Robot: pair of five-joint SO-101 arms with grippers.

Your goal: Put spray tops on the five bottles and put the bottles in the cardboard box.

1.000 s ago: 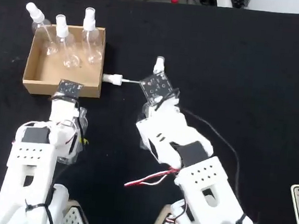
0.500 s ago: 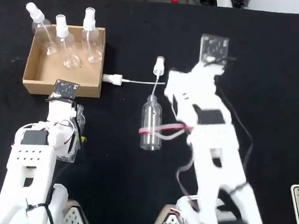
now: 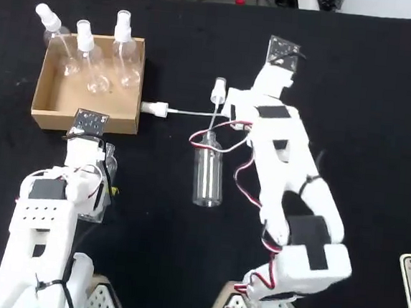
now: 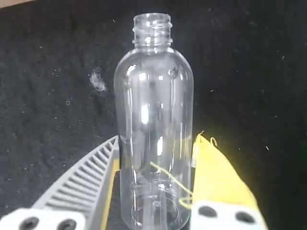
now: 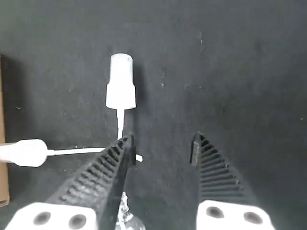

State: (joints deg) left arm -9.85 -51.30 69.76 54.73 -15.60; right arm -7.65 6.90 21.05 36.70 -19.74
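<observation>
Black cloth covers the worktop [image 3: 379,140], and the cardboard box [image 3: 86,122] sits toward its far left corner. Three bottles [image 3: 91,65] with white spray tops already on lean inside the box against its far wall. The left pincer [image 4: 153,158] is closed around the lower body of a clear uncapped bottle [image 4: 154,110], one finger on either side (the threaded neck is bare and points away from the wrist). In the high view this bottle is near the front of the box. A second uncapped bottle [image 3: 208,172] rests on the worktop between the two arms; I cannot tell whether it stands upright or lies flat. Two loose spray tops lie beyond it. The spray top by the box [image 3: 154,108] lies just beside the box's right front corner, with its thin tube running out to the right. The farther spray top [image 3: 218,90] has its tube pointing back toward the second uncapped bottle, and the two tubes cross. The right pincer [image 5: 161,141] hangs above the worktop with its fingers partly open and nothing between them, and the farther spray top lies just ahead of one fingertip.
</observation>
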